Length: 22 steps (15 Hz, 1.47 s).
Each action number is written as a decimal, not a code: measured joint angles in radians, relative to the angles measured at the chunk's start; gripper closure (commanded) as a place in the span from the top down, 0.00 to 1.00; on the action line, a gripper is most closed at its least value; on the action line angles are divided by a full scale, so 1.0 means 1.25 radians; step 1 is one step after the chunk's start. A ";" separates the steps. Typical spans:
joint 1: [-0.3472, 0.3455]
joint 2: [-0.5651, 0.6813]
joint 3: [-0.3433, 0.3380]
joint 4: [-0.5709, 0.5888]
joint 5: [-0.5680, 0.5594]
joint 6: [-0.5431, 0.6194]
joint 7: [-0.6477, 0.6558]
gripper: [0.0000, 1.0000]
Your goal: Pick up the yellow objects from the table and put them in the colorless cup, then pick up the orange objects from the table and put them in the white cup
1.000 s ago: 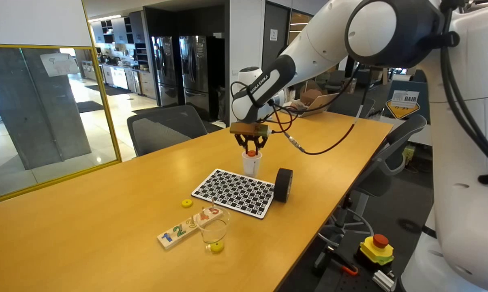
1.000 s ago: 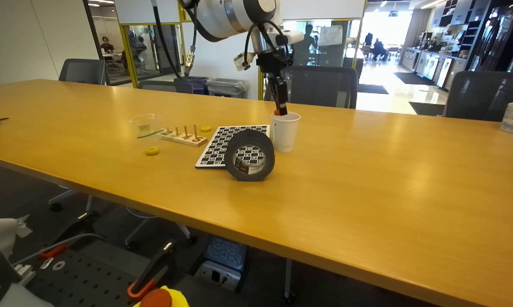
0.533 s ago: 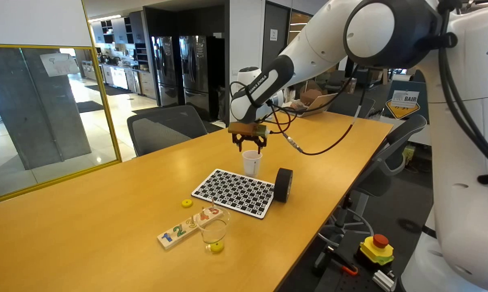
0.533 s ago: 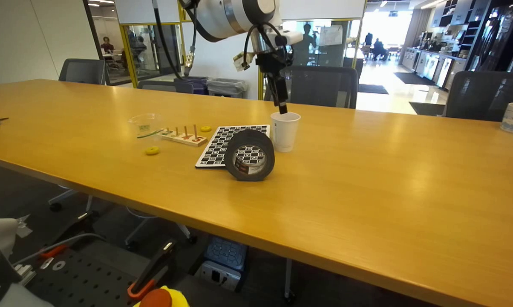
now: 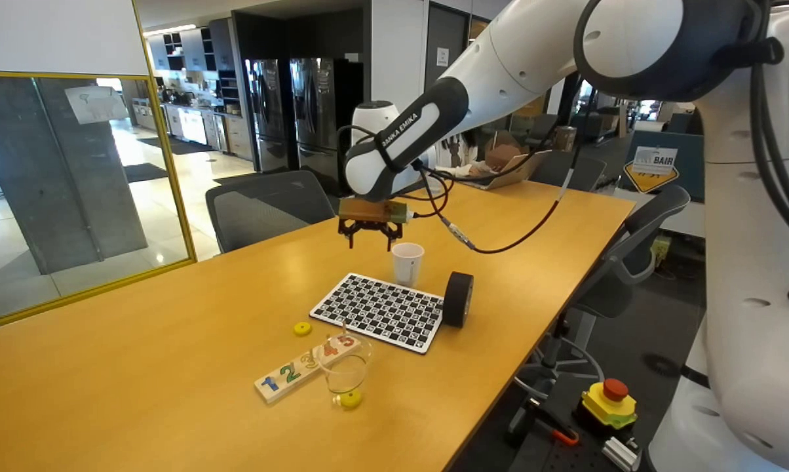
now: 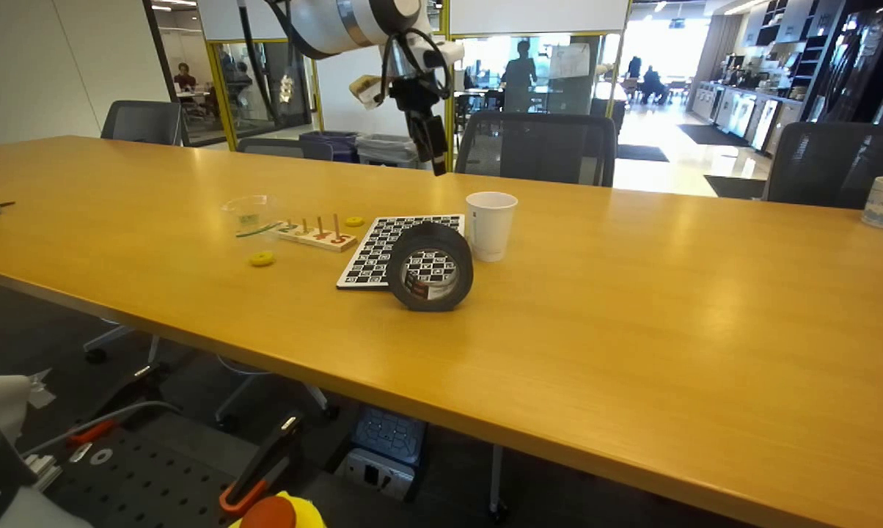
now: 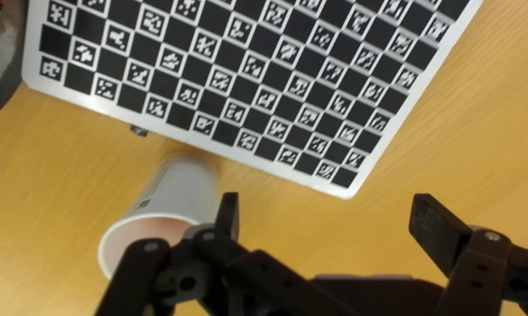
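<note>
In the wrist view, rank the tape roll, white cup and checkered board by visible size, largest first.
1. Checkered board, cut off at the top.
2. White cup, partly hidden by the gripper.
3. Tape roll, cut off by the left edge; full size unclear.

In an exterior view, strong white light comes from the far background and washes out the floor [image 6: 661, 176] there, whereas the space under the desk [image 6: 632, 308] is rather dark. Soft, pale glare lies on the desk in both exterior views. The wrist view is less sharp, with the hand [image 7: 325, 210] very dark.
</note>
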 measured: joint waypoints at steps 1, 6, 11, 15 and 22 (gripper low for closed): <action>0.007 -0.001 0.021 -0.001 0.005 0.000 -0.020 1.00; 0.030 0.020 0.109 0.002 0.072 -0.001 -0.148 1.00; 0.047 0.079 0.141 0.025 0.123 -0.010 -0.237 1.00; 0.063 0.128 0.141 0.067 0.140 -0.042 -0.243 1.00; 0.075 0.206 0.141 0.153 0.171 -0.090 -0.239 1.00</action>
